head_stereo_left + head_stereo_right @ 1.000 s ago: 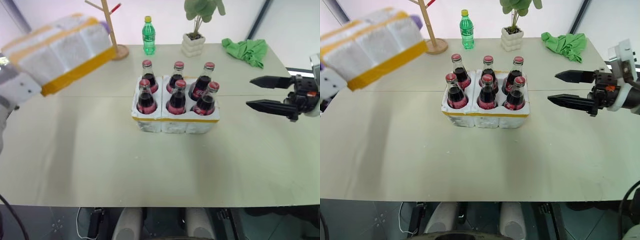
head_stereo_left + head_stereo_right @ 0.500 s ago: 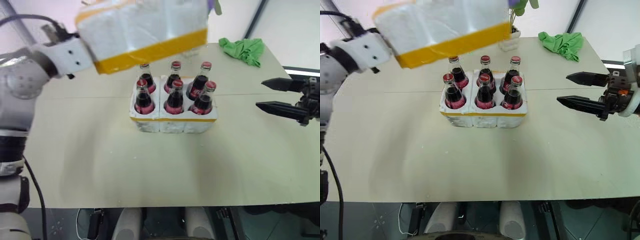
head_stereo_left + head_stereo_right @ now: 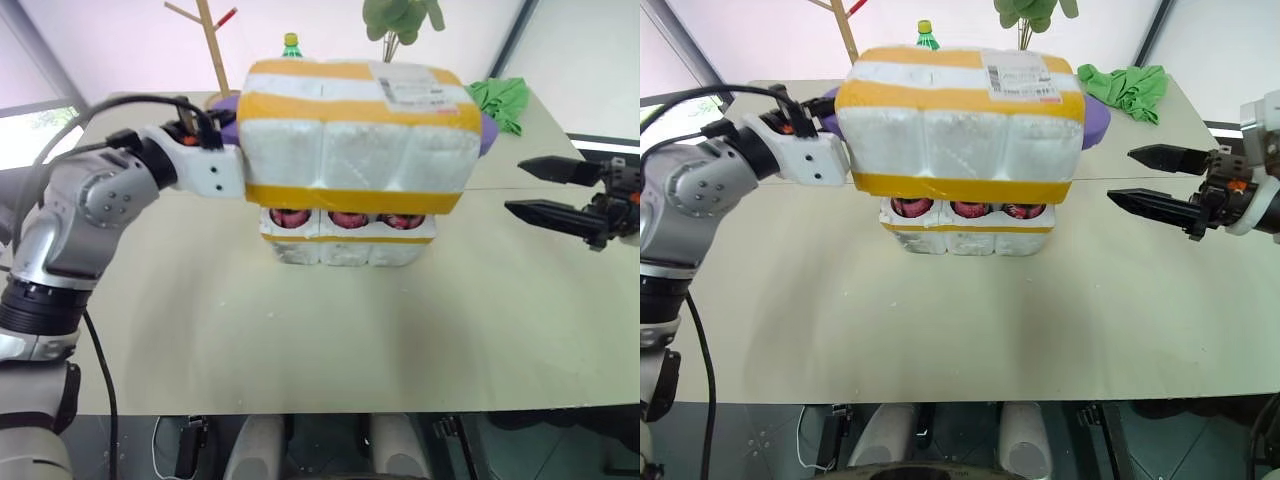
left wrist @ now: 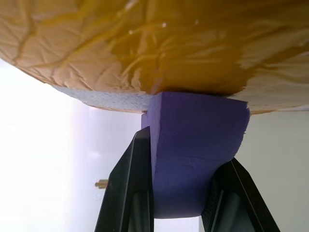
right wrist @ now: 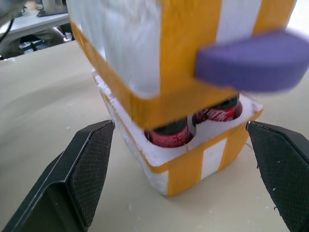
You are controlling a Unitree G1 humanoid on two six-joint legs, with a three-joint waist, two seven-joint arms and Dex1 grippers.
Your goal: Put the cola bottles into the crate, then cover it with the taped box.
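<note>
Swung rightward, taped box (image 3: 355,135) now hangs over crate (image 3: 345,243), hiding cola bottles (image 3: 340,218).

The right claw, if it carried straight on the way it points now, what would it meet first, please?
The right claw, open, points at the near end of the taped box, where a purple handle sticks out above the crate. Probably that handle or the box end; depth is unclear.

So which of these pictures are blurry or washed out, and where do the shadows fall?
Right wrist view: the purple handle and the near corner of the taped box look soft, while the crate below is sharper. Left wrist view: the background beside the purple handle is blown out to white. Left eye view: a soft shadow lies on the table in front of the crate.
</note>
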